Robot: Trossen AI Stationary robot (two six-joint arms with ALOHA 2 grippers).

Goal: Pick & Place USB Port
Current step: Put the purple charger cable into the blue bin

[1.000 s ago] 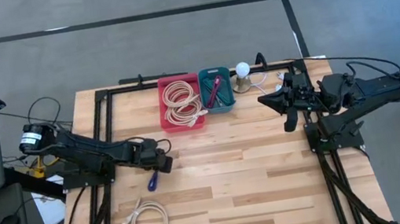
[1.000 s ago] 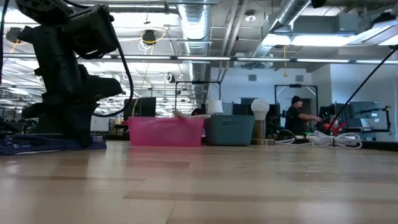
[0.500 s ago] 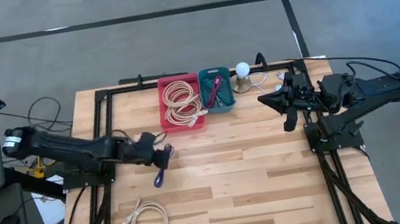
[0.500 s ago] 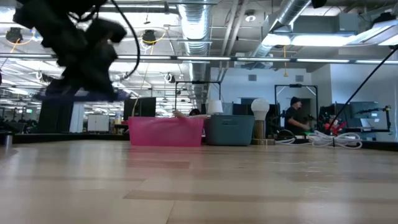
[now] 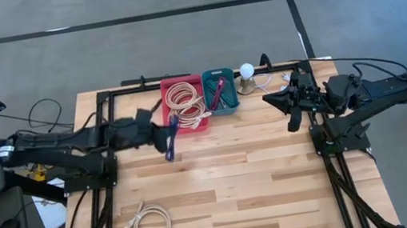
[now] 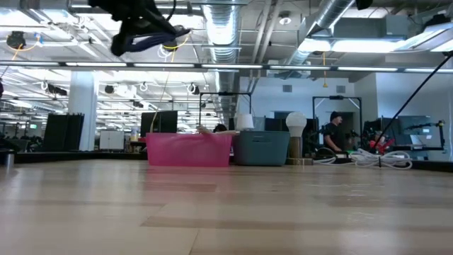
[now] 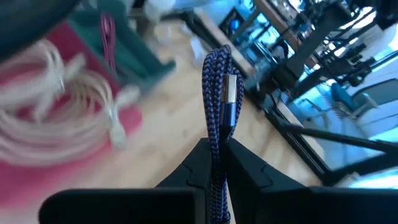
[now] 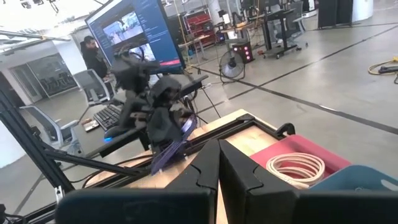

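Observation:
A dark blue braided USB cable (image 7: 216, 87), folded into a short bundle with a metal plug (image 7: 232, 99), sits in my left gripper (image 7: 215, 148), which is shut on it. In the high view that gripper (image 5: 163, 138) hovers beside the near left corner of the red bin (image 5: 184, 105). The low view shows it high above the table (image 6: 145, 32). A coiled white cable (image 5: 184, 102) lies in the red bin. Next to it stands a teal bin (image 5: 220, 91) with a pink cable inside. My right gripper (image 5: 270, 102) waits shut, raised at the far right. My left gripper pinches the folded blue cable bundle (image 7: 216, 163) between its two fingers, several strands together. The fingers come almost level from the table's left side. The bundle is lifted clear of the table, and its looped end with the plug sticks out past the fingertips.
A second white cable coil (image 5: 152, 223) lies near the table's front left. A white bulb on a stand (image 5: 246, 71) and loose white cords sit by the teal bin. Black frame rails run along the table's edges. A person stands in the room beyond the table (image 6: 338, 131).
My left gripper has risen well above the table with the blue cable and gone toward the far edge, up to the red bin. It has tipped from pointing steeply down to nearly level. The cable, which lay low at the table a second ago, now hangs clear.

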